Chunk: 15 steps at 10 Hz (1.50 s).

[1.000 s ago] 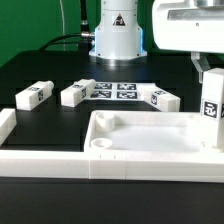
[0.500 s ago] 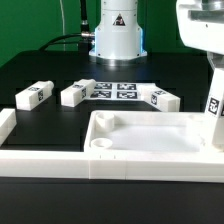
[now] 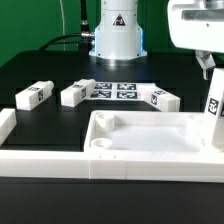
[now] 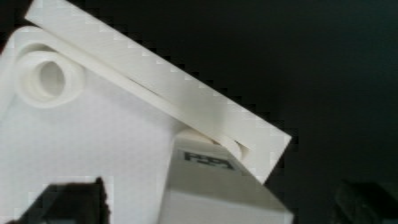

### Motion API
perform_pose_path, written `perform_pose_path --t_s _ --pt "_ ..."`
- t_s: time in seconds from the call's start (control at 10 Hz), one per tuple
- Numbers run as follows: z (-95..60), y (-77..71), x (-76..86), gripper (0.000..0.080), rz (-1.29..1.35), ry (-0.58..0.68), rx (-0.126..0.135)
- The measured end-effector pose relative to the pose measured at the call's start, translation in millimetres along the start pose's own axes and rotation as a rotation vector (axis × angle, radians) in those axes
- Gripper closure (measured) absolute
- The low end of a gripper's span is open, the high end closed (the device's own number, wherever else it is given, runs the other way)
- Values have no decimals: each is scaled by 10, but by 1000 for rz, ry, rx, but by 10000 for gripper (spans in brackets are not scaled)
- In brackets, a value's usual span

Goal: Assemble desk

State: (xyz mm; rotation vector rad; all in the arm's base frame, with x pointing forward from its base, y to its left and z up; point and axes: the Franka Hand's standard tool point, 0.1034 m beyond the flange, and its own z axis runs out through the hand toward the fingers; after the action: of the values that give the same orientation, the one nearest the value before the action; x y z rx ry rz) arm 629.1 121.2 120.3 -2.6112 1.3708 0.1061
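**Top** point(image 3: 150, 132): white tray, flat on the black tabletop point(image 3: 50, 70), nearest the camera and cut off by the exterior view's right edge. Raised rim all round. Round recess point(image 3: 101, 143) in the near corner on the exterior view's left.

**Upright leg** point(image 3: 214, 115): standing on end in the top's near corner at the exterior view's right, tag facing the camera, partly cropped by the frame edge.

**End effector** point(image 3: 208, 66): hanging over the upright leg, with the open fingers down around its top end. In the wrist view the fingers are spread wider than the leg, pinching nothing.

**Loose legs**, three point(image 3: 35, 95) point(image 3: 75, 93) point(image 3: 163, 99): lying on their sides in a row behind the top, a band of open tabletop between them and its far rim. Two to the exterior view's left of the marker board point(image 3: 113, 90), one just beside its right end.

**Rail** point(image 3: 40, 162): running along the top's front and turning up at the exterior view's left. Open tabletop between its upturned end and the top's left wall. Contact with the top's front: cannot tell.
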Motion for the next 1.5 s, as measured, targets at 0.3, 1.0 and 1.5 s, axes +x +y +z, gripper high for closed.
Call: perform_pose_path --t_s 0.3,1.0,1.5 --pt "4 20 5 153 -265 4 -14" --pt "-42 37 48 150 -1041 41 -137" --pt "-28 54 66 346 -1291 25 -151"
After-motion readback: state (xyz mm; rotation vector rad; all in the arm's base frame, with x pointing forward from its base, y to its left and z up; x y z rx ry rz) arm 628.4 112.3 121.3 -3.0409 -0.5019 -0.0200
